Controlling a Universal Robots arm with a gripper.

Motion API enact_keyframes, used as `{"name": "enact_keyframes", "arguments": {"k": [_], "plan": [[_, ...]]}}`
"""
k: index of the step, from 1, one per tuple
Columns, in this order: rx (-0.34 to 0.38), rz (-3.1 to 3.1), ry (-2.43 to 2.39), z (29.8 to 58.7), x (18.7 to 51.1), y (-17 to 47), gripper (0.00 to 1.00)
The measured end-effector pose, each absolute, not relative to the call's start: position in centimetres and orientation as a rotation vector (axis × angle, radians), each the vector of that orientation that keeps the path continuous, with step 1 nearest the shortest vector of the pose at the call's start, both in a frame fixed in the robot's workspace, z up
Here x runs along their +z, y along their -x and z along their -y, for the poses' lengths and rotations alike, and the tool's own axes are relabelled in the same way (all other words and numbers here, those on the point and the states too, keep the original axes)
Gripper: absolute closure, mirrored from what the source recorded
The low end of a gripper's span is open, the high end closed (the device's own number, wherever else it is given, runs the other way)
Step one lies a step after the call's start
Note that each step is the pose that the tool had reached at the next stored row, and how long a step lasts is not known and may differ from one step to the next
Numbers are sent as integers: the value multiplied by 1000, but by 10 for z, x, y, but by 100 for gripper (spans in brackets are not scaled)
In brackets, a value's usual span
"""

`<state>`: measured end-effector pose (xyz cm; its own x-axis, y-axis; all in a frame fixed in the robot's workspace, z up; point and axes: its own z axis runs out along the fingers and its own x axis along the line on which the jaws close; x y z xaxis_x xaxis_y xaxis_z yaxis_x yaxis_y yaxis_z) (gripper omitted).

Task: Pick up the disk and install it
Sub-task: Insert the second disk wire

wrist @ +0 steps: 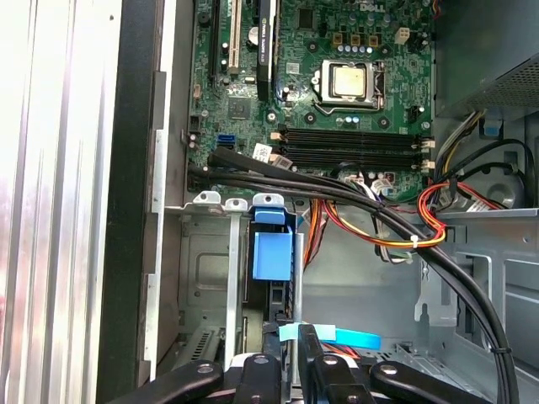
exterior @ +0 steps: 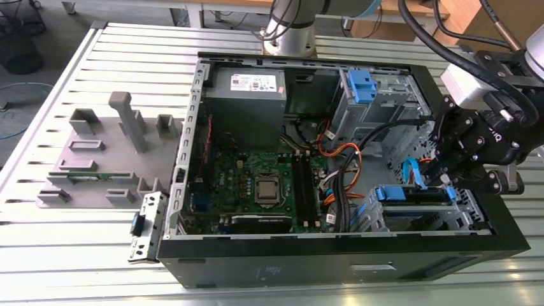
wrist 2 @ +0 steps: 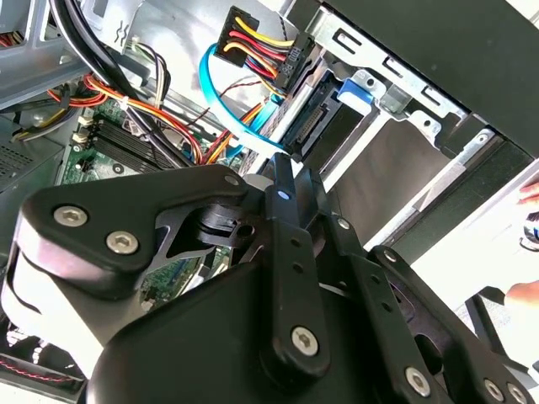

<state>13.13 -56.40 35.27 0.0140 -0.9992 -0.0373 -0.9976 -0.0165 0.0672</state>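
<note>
The disk [exterior: 414, 195] sits in the lower drive bay at the front right corner of the open computer case [exterior: 340, 255], its blue carrier frame showing along the top edge. In the first wrist view the disk's blue carrier handle [wrist: 271, 246] stands in the bay slot, with the disk's dark edge running down to my gripper [wrist: 292, 358]. In the second wrist view the disk [wrist 2: 341, 126] shows its connector end, and my gripper [wrist 2: 282, 172] is part open just behind that end. Whether the fingertips touch the disk is hidden. In the exterior view my gripper [exterior: 444, 180] hangs over the bay's right side.
A light blue data cable [wrist 2: 223, 109] and bundled power wires [wrist: 379, 215] run close by the bay. The motherboard [exterior: 255, 178] and power supply [exterior: 246, 95] fill the case's left half. A grey parts fixture [exterior: 102, 153] lies on the exterior view's left. A hand [wrist 2: 529, 202] is beyond the case.
</note>
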Motion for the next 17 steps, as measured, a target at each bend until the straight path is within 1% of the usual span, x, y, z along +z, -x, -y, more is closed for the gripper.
{"name": "enact_keyframes", "arguments": {"k": [4,5,17], "plan": [[-115,2188,-2221,564,353,-131,76],[-115,2188,-2221,564,353,-131,69],[-115,2188,-2221,557,352,-132,69]]}}
